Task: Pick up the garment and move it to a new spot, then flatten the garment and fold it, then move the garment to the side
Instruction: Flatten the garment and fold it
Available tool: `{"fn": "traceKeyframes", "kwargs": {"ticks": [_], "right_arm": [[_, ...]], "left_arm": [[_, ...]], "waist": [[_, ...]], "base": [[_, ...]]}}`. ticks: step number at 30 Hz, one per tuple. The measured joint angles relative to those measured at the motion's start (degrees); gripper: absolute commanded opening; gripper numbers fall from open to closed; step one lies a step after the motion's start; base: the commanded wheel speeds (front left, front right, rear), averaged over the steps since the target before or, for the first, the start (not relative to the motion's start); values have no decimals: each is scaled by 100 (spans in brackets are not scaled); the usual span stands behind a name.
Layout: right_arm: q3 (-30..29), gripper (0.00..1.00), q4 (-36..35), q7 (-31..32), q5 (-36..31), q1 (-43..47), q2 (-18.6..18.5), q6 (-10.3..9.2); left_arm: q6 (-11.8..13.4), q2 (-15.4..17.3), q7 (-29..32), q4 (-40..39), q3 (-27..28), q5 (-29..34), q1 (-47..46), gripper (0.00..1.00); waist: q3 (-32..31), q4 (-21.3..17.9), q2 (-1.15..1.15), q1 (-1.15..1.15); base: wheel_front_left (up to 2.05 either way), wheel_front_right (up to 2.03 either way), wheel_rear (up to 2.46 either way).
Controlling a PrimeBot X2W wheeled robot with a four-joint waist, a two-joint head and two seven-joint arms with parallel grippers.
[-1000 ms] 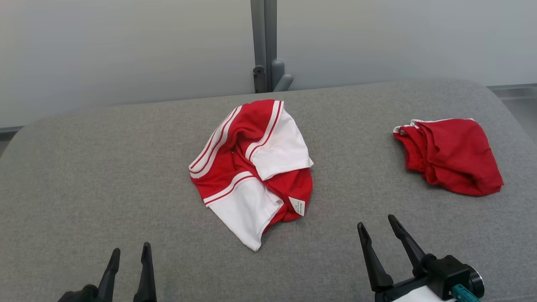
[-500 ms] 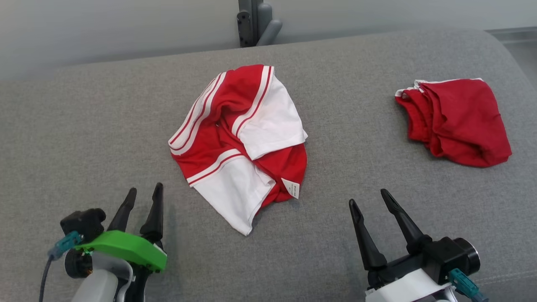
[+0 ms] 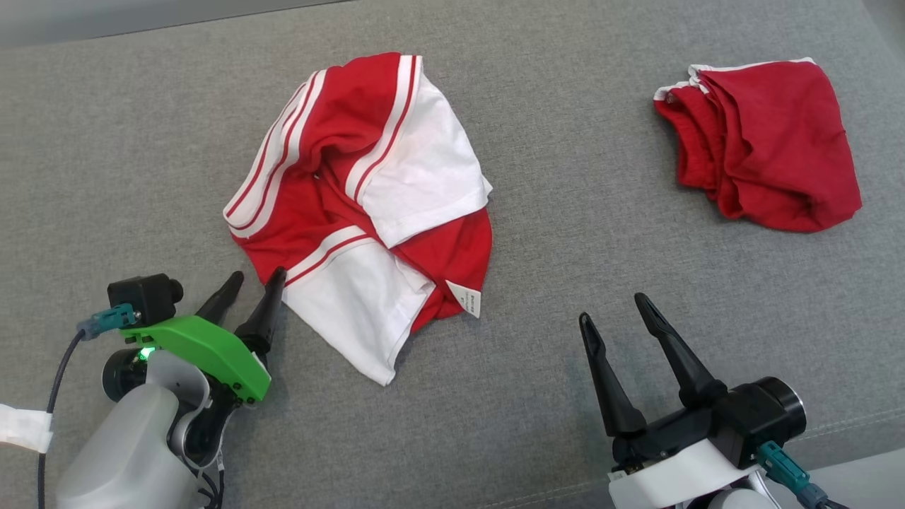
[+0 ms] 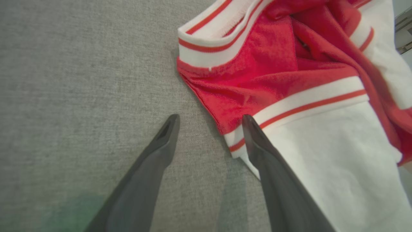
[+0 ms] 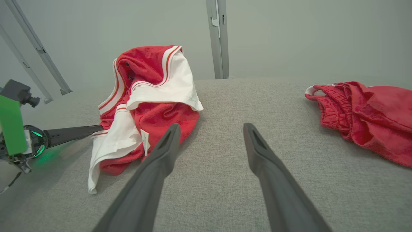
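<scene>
**gripwatch:** Head view first. The red and white garment [image 3: 360, 212] lies crumpled mid-way across the grey cushion [image 3: 565, 233], with a white care label [image 3: 468, 300] poking out at its near edge. The left gripper [image 3: 259, 273] sits at the lower left. Its fingers are spread and hold nothing, and one tip is right at the garment's white striped corner. The right gripper [image 3: 612, 308] is at the lower right, also wide and empty, well apart from the cloth. The plain red shorts [image 3: 767, 141] lie bunched at the far right.

**foldfan:** And the left wrist view? Is it actually touching?

**gripwatch:** Honestly can't tell. The fingers are splayed. One is over bare cushion, the other overlaps the white hem with the red stripe. Between them there's cushion and a bit of the garment's edge.

**foldfan:** Right wrist view?

**gripwatch:** Fingers are wide, with just grey cushion between them. The garment is heaped up on the left of that view and the shorts are on the right. A grey post [image 5: 219, 38] stands against the pale wall [image 5: 305, 32] behind. The left gripper's dark finger reaches in from the left with its tip at the striped edge, and its green bracket [image 5: 9, 125] is behind it.
</scene>
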Motion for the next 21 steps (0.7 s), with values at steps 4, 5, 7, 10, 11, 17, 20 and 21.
{"fn": "traceKeyframes", "kwargs": {"ticks": [4,5,7,10,11,17,20,21], "right_arm": [[35,100,-33,0,3,0,0,1],[41,100,-48,0,8,-3,0,1],[52,100,-73,0,12,-19,-1,0],[52,100,-77,0,18,-26,0,1],[42,100,-68,0,19,-26,0,1],[-3,100,-4,0,87,-10,-1,1],[45,100,48,0,143,-14,-1,1],[62,100,73,0,175,-17,2,1]], "left_arm": [[-15,149,-2,104,-213,-232,-114,85],[-15,186,2,98,-286,-287,-136,49],[-14,286,23,35,-430,-389,-188,0],[-13,375,31,-135,-624,-645,-214,0],[-11,417,23,-203,-678,-715,-214,0],[-9,478,216,-1218,-871,-1657,-208,0],[-9,698,432,-2087,-834,-2109,-338,0],[-9,760,519,-2349,-779,-2272,-405,0]], "waist": [[99,-140,0,0],[120,-173,0,0],[158,-232,0,0],[197,-300,0,0],[191,-315,0,0],[-15,-346,0,0],[-164,-361,0,0],[-220,-371,0,0]], "base": [[0,0,0],[0,0,0],[0,0,0],[0,0,0],[0,0,0],[0,0,0],[0,0,0],[0,0,0]]}}
